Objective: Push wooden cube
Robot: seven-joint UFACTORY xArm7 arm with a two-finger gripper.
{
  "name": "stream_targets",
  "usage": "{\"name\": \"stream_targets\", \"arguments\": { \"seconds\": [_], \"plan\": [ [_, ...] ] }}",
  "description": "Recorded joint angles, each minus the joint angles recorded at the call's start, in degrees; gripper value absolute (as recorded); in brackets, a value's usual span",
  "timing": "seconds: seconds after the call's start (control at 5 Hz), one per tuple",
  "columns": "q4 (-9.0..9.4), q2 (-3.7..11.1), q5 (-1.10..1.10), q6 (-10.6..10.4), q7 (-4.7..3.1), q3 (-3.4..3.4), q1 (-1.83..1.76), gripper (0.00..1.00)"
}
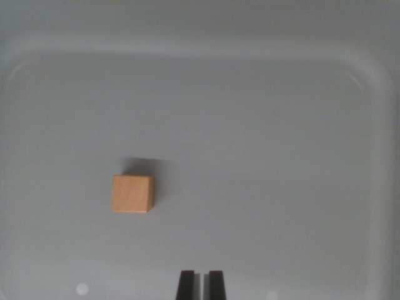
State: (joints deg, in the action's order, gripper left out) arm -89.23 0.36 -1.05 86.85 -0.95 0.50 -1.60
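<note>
One wooden cube point(132, 194), one grey tray point(350, 75), tool point(200, 284) fingertips nearly together, well apart from cube

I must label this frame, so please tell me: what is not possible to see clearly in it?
- Hand: the wrist view's bottom edge cuts it off; only two dark fingertips show, nearly closed.
- Wooden cube: seen from above, its underside and far faces are hidden.
- Tray: the picture edges cut off its rim; image soft.
- Arm: out of view.
</note>
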Motion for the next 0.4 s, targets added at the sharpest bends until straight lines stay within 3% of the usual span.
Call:
{"name": "stream_targets", "arguments": {
  "seconds": [0.2,0.4],
  "plan": [
    [0.0,0.0,0.0,0.0,0.0,0.0,0.0,0.0],
    [1.27,0.46,0.01,-1.5,0.42,-0.18,-0.23,0.0]
  ]
}}
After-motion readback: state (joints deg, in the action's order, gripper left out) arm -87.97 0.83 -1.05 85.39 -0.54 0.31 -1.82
